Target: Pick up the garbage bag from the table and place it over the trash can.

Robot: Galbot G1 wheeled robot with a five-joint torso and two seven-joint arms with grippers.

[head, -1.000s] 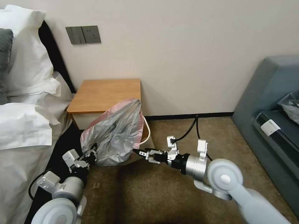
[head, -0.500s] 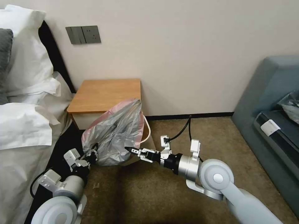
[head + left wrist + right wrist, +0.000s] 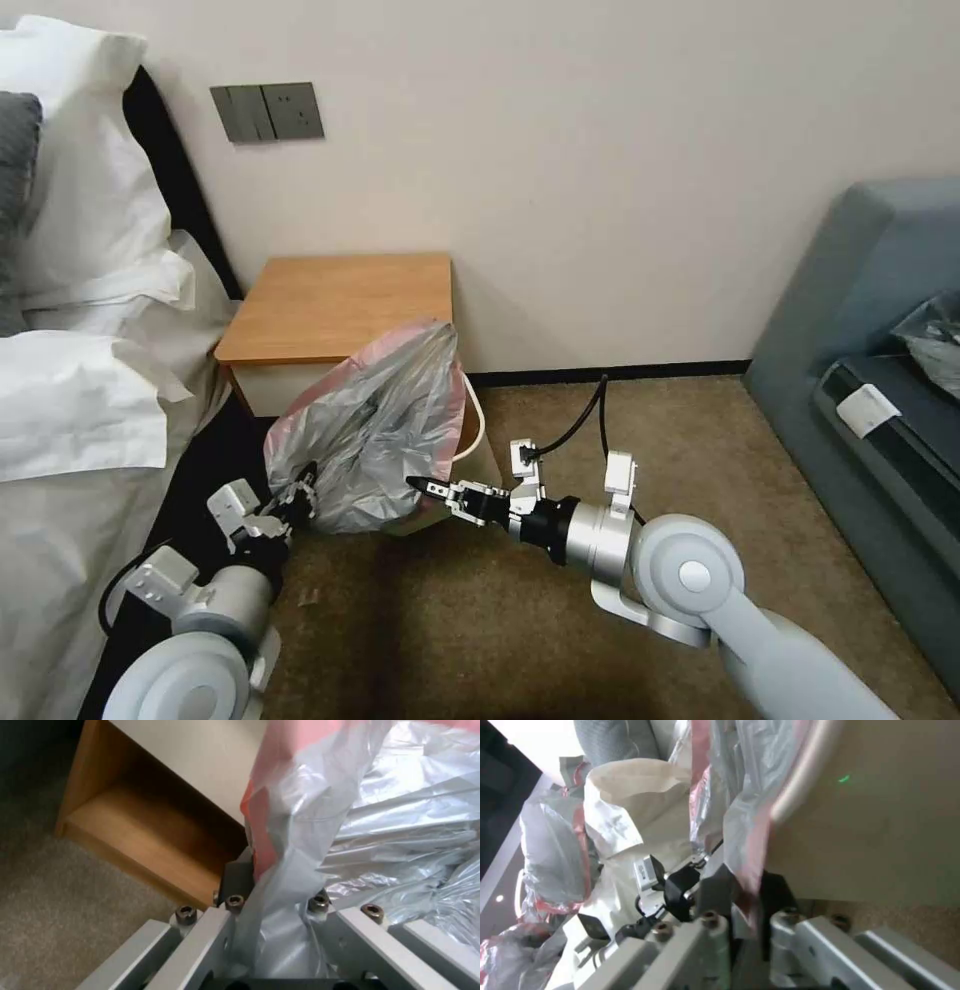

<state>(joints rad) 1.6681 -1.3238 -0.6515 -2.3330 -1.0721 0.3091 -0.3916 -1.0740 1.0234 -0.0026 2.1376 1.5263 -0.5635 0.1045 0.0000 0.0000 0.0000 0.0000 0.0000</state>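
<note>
Both hands, left hand (image 3: pixel 298 492) and right hand (image 3: pixel 425 489), pinch the garbage bag's (image 3: pixel 375 440) pink rim between them above the trash can (image 3: pixel 478 425), where uneven pulling could tear it.

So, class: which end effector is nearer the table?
Left. The left end effector grips the bag just below the table front, beside the bed. The right end effector grips the bag's other side by the bin, farther out.
</note>
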